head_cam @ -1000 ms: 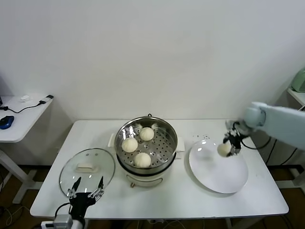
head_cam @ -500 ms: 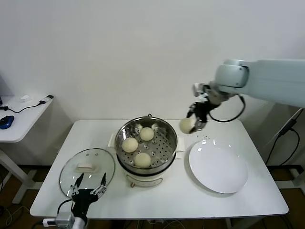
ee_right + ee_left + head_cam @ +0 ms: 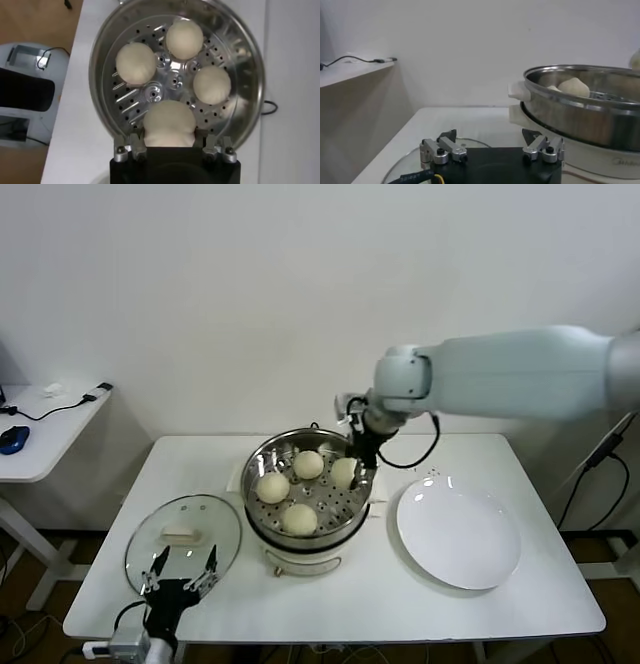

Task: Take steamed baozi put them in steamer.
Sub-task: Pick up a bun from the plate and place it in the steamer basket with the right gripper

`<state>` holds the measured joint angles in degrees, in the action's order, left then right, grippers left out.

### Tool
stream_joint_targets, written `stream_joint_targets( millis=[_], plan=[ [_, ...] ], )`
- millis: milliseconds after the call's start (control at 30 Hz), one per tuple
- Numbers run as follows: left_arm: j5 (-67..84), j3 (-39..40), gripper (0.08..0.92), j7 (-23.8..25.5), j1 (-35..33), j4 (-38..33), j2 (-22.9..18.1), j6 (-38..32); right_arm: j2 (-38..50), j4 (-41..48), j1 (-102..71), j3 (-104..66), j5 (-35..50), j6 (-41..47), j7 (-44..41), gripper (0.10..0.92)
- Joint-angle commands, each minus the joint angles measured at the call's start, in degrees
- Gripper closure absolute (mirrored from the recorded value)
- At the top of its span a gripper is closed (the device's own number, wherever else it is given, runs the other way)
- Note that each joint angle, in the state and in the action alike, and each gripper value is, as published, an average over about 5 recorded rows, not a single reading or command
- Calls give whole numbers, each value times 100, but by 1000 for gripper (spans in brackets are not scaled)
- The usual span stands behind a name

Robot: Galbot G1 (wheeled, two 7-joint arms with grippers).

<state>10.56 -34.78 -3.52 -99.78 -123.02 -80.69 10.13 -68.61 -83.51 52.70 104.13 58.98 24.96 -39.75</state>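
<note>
The steamer (image 3: pixel 262 502) stands mid-table, a shiny steel pot with a perforated tray on a white base. Three cream-white baozi lie on its tray (image 3: pixel 308 465) (image 3: pixel 272 487) (image 3: pixel 298 519). My right gripper (image 3: pixel 348 472) is shut on a fourth baozi (image 3: pixel 169 123) and holds it over the tray's right side, inside the rim. In the right wrist view the other three buns (image 3: pixel 135 63) (image 3: pixel 184 40) (image 3: pixel 211 85) sit round the tray's middle. My left gripper (image 3: pixel 180 577) is open and empty at the table's front left, by the lid.
A round glass lid (image 3: pixel 183 534) with a white handle lies on the table left of the steamer. A flat white plate (image 3: pixel 458 536) lies bare to the steamer's right. A side table (image 3: pixel 40 434) with cables stands at far left.
My right gripper carried the baozi from above the plate, up and leftward, then down over the steamer's tray. The left arm shifted only slightly.
</note>
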Motion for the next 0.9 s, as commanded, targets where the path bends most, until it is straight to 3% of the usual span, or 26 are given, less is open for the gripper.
stream_joint_targets(
  millis=[33,400,667,900],
  plan=[
    [18,-27,177,4,-2,26,15,0,-440,743,-1109,-94,-294,157,283,364],
    [21,-43,177,5,26,19,30,6,-412,901,-1173,-173,-375,-49,233,355],
    [25,-62,177,11,26,2,61,15,-214,890,-780,-236,-300,-607,-355,210],
    [123,-80,177,-10,43,-40,101,84,661,650,-121,-635,230,-861,-582,203]
  ],
)
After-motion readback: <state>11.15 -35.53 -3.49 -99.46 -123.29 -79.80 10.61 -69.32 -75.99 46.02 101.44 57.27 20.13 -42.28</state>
